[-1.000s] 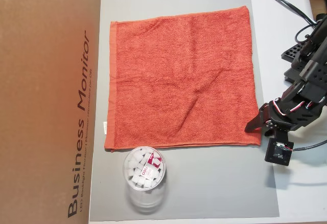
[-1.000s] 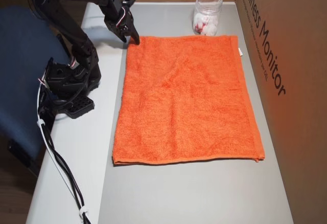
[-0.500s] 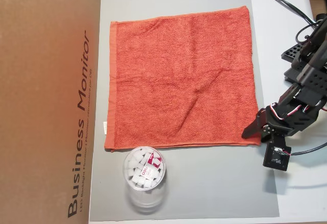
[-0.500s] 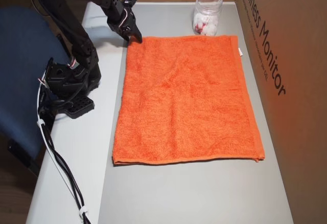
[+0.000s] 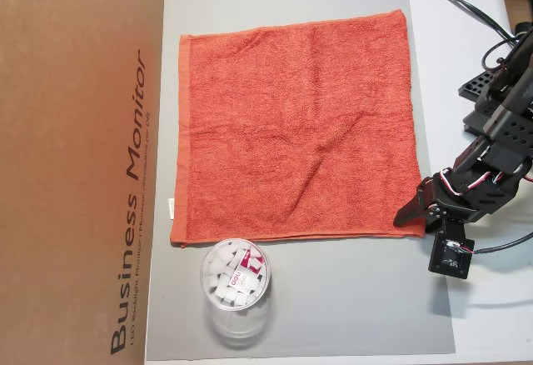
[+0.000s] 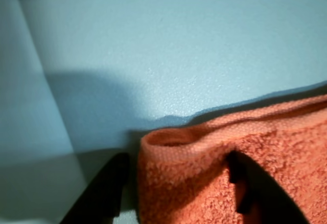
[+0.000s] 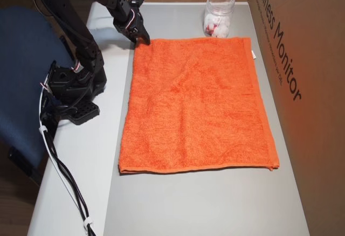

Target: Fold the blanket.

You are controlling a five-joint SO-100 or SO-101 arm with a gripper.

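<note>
Grey matting [image 5: 333,298] covers the middle of a white tabletop [image 7: 81,166], with a tall brown cardboard box [image 5: 75,165] standing along one side. Spread flat on the mat lies the blanket [image 5: 296,127], an orange-red terry towel with hemmed edges and a small white tag [image 5: 171,207] at the hem nearest the box.

From its black base [image 7: 73,93] on the white strip beside the mat, the arm [image 7: 81,26] rises, bends sharply at the elbow and reaches down and forward so that the gripper [image 7: 141,37] meets the blanket's corner nearest it, on the jar side. In the other overhead view the gripper [image 5: 410,215] sits at the lower right corner of the cloth, its dark tip overlapping the hem. The wrist view shows the fingers parted and straddling the corner: one dark finger [image 6: 99,193] rests on the mat just outside the cloth, the other [image 6: 245,183] presses into the pile, and the blanket's hem [image 6: 168,139] is puckered up between them. The jaws are not yet closed on it.

Printed down the box's face in dark letters is "Business Monitor" [image 5: 135,207], with a smaller line beside it too fine to read fully. A clear plastic jar [image 5: 235,286] stands just off the blanket's edge, holding white pieces and a red-and-white label whose lettering is too small to read.
</note>
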